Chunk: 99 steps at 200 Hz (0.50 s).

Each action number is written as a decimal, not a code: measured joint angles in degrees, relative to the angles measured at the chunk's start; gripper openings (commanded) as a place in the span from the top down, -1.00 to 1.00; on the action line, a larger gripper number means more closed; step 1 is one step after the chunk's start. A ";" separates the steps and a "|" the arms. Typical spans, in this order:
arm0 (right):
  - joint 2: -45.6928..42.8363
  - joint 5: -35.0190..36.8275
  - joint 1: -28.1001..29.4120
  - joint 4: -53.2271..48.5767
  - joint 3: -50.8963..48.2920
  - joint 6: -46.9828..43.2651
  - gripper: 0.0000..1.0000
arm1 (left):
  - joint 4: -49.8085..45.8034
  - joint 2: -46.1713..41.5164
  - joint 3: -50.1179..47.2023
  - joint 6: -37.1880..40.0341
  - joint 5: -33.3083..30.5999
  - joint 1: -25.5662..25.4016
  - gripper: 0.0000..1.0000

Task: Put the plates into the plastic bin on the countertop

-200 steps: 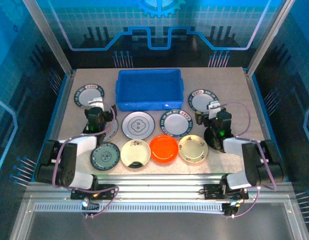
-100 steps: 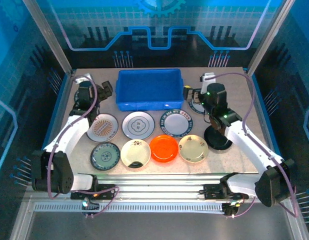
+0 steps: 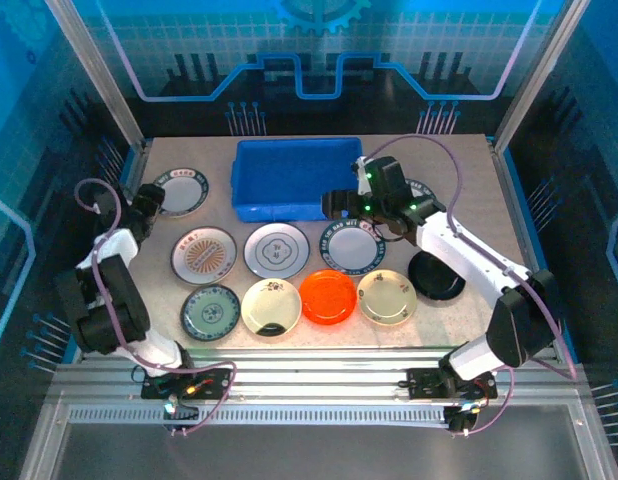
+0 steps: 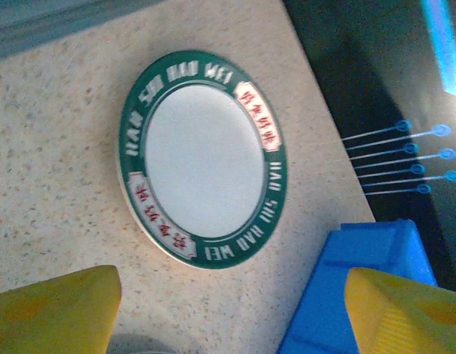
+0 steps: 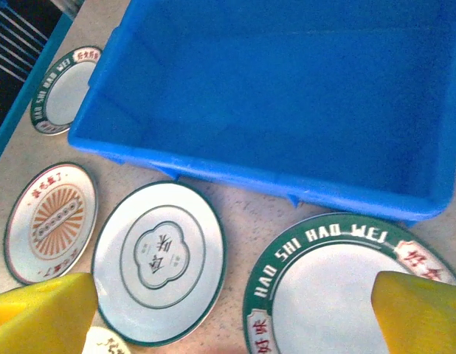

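2 robot arms reach over a beige speckled table (image 3: 469, 160) that carries a blue plastic bin (image 3: 289, 210) and a spread of round plates, all lying flat outside the bin.

The left pincer (image 4: 232, 287) has its yellow fingers (image 4: 51, 310) well apart, and it holds and touches nothing. Straight ahead of it lies a white plate with a green lettered rim (image 4: 202, 158). A corner of the bin sits just ahead of its right finger.

The right pincer (image 5: 234, 284) is also spread wide, with nothing between its fingers. The bin lies ahead of it. A grey-white plate with a cloud motif (image 5: 158, 258) lies by its left finger. A second green-rimmed plate (image 5: 339, 295) lies by its right finger. A plate with an orange sunburst (image 5: 51, 221) lies further left.
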 measured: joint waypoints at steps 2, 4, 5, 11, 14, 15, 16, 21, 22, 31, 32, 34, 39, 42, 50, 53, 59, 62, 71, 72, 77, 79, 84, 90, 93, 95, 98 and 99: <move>0.13 -0.24 -0.07 0.04 0.00 0.07 -0.88 | 0.22 0.59 0.00 -0.42 0.31 0.22 -0.43; 0.31 -0.61 -0.13 0.09 0.00 0.31 -0.88 | 0.42 0.94 0.00 -0.52 0.57 0.33 -0.41; 0.37 -0.72 -0.15 0.09 0.00 0.42 -0.87 | 0.48 1.22 0.00 -0.52 0.72 0.42 -0.40; 0.81 -1.55 -0.33 0.35 0.00 0.81 -0.85 | 1.22 2.71 0.00 -1.14 1.42 0.83 -0.36; 1.05 -1.99 -0.52 0.52 0.00 1.07 -0.82 | 1.46 3.39 0.02 -1.55 1.73 1.01 -0.34; 1.09 -2.14 -0.57 0.57 0.00 1.07 -0.82 | 1.60 3.72 0.04 -1.81 1.88 1.07 -0.34; 1.14 -2.21 -0.59 0.63 0.00 1.09 -0.82 | 1.60 3.87 0.07 -1.79 1.92 1.09 -0.33; 1.46 -2.80 -0.83 0.81 0.00 1.42 -0.79 | 1.97 4.83 0.11 -2.16 2.36 1.29 -0.30; 1.51 -2.91 -0.90 0.90 0.00 1.44 -0.79 | 2.03 5.01 0.13 -2.25 2.36 1.31 -0.30; 2.05 -3.91 -1.44 1.18 0.00 2.21 -0.76 | 2.10 6.47 0.52 -2.40 2.86 1.44 -0.26; 2.08 -3.98 -1.46 1.18 0.00 2.23 -0.77 | 2.12 6.60 0.57 -2.43 2.93 1.44 -0.26; 2.14 -4.09 -1.55 1.20 0.00 2.23 -0.76 | 2.19 7.06 0.76 -2.51 2.99 1.44 -0.25; 2.34 -4.57 -1.86 1.27 0.00 2.58 -0.73 | 2.21 7.85 1.22 -2.69 3.30 1.44 -0.24; 2.43 -4.83 -2.08 1.36 0.00 2.54 -0.71 | 2.29 8.33 1.55 -2.82 3.37 1.44 -0.23; 2.60 -5.29 -2.47 1.53 0.00 2.82 -0.69 | 2.54 9.46 2.34 -3.26 3.69 1.44 -0.18; 2.62 -5.49 -2.56 1.57 0.00 3.13 -0.69 | 2.56 9.79 2.62 -3.30 3.82 1.44 -0.16; 2.67 -5.79 -2.86 1.70 0.00 3.28 -0.68 | 2.62 10.56 3.23 -3.58 3.89 1.44 -0.11; 2.69 -6.01 -2.99 1.77 0.00 3.37 -0.67 | 2.73 10.91 3.52 -3.89 3.98 1.46 -0.10; 2.78 -6.58 -3.37 2.10 0.00 3.67 -0.63 | 2.99 11.89 4.31 -4.11 4.13 1.46 -0.06; 2.78 -6.62 -3.39 2.12 0.00 3.67 -0.63 | 2.99 11.96 4.39 -4.13 4.15 1.46 -0.06; 2.86 -6.93 -3.63 2.32 0.00 3.78 -0.62 | 3.19 12.57 4.85 -4.46 4.26 1.46 -0.04; 2.91 -7.04 -3.67 2.40 0.00 3.93 -0.61 | 3.28 12.79 5.01 -4.55 4.28 1.46 -0.04; 3.06 -7.45 -3.93 2.60 0.00 4.07 -0.59 | 3.41 13.35 5.38 -4.79 4.28 1.44 -0.03; 3.28 -7.87 -4.13 2.75 0.00 4.11 -0.58 | 3.58 13.97 5.77 -5.11 4.26 1.46 -0.01; 3.39 -8.09 -4.28 2.82 0.00 4.35 -0.58 | 3.61 14.23 5.97 -5.11 4.26 1.46 0.00; 3.48 -8.13 -4.35 2.86 0.00 4.33 -0.58 | 3.61 14.38 6.08 -5.20 4.26 1.46 0.01; 3.65 -8.33 -4.44 2.91 0.00 4.42 -0.58 | 3.61 14.64 6.29 -5.18 4.26 1.46 0.02; 3.69 -8.37 -4.48 2.91 0.00 4.50 -0.58 | 3.61 14.71 6.34 -5.20 4.26 1.46 0.02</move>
